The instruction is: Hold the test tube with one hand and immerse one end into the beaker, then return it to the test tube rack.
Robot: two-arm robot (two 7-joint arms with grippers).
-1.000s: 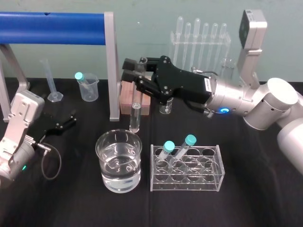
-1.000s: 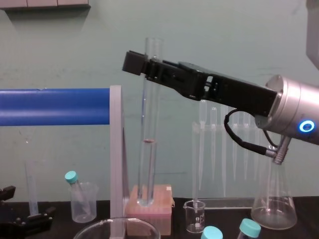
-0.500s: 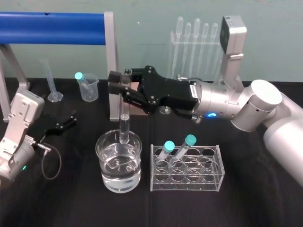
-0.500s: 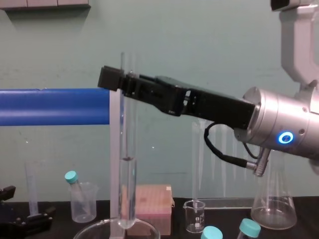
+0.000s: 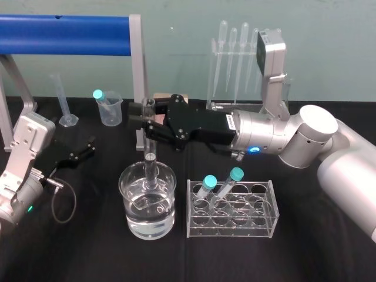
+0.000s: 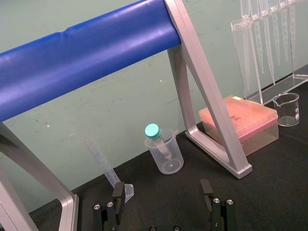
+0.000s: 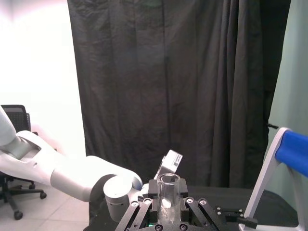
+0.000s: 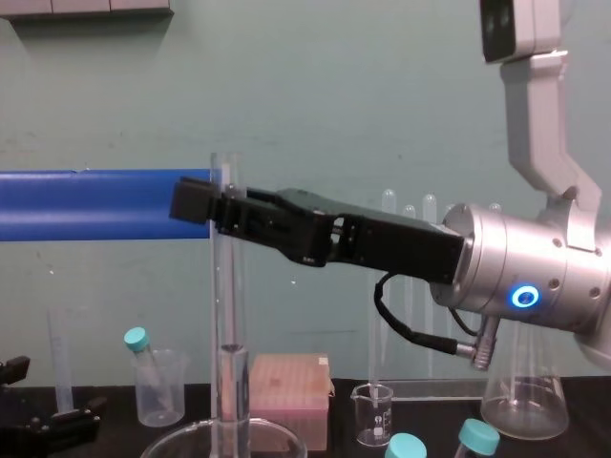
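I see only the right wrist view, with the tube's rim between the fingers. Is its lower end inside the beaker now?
Observer: Yes. In the head view the right gripper holds the test tube upright, lower end inside the beaker.
Operator: Where is the rack?
Observer: The test tube rack stands right of the beaker, holding two teal-capped tubes.
Operator: And the left arm?
Observer: The left gripper is parked open at the left, apart from the beaker.

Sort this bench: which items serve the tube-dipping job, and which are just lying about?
In the job: test tube, clamped by right gripper; beaker; test tube rack.
Lying about: pipette stand, plastic cup, graduated cylinder; left gripper parked open at left.
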